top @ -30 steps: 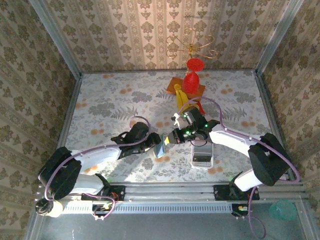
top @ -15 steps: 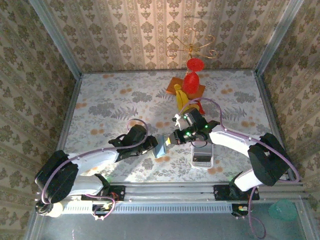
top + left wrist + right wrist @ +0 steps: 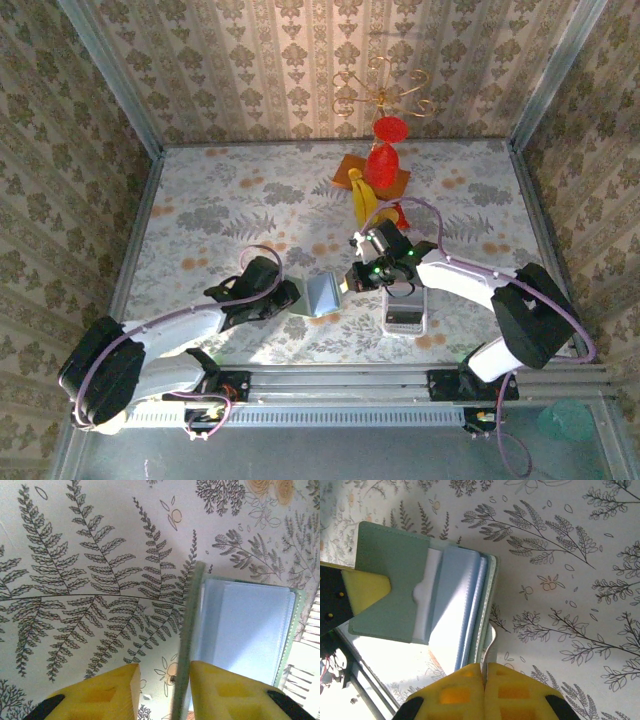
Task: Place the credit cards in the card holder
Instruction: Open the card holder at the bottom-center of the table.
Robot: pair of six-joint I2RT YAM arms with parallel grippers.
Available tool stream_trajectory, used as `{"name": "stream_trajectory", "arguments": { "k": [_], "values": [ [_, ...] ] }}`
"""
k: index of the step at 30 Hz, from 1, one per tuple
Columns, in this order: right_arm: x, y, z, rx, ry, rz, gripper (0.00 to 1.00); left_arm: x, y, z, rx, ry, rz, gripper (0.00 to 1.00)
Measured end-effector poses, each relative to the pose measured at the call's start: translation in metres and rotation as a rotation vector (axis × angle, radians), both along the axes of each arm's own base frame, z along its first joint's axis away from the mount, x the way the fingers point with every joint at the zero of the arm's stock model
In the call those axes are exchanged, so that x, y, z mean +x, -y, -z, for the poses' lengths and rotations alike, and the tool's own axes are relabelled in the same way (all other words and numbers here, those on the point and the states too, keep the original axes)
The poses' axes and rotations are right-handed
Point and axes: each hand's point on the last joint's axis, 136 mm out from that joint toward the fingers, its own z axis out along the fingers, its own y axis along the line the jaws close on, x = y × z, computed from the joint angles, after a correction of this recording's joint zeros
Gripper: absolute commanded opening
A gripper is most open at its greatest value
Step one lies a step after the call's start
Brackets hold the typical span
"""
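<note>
The sage-green card holder (image 3: 322, 294) hangs open between my two grippers, its pale blue pockets (image 3: 245, 625) showing. My right gripper (image 3: 484, 666) is shut on a thin tabbed sheet at the holder's right edge, also seen from above (image 3: 346, 282). My left gripper (image 3: 164, 672) straddles the green cover's edge: the flap lies against the right finger, with a gap to the left one. From above that gripper (image 3: 297, 297) sits at the holder's left side. The green flap (image 3: 395, 590) stands out to the left. My right gripper's ribbed finger shows as a striped row at the far right.
A long white tray (image 3: 388, 322) lies under my right arm near the front rail. At the back stands a red ornament (image 3: 382, 160) with a yellow piece on an orange mat. Patterned walls close in three sides.
My left arm has drawn back toward the near left while its jaws narrowed around the cover. The card holder now shows spread wider. The right gripper has stayed shut in place.
</note>
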Motion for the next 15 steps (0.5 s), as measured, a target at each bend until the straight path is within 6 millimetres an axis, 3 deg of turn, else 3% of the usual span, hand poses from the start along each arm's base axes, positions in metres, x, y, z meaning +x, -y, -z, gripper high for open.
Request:
{"name": "stream_trajectory", "arguments": {
  "k": [10,15],
  "values": [
    [0.0,0.013,0.017,-0.081,-0.016,0.032,0.0,-0.008,-0.01,0.02,0.05,-0.042,0.016,0.22],
    [-0.003,0.016,0.022,-0.107,-0.027,0.02,0.33,-0.008,-0.006,0.024,0.051,-0.049,0.066,0.2]
  ]
}}
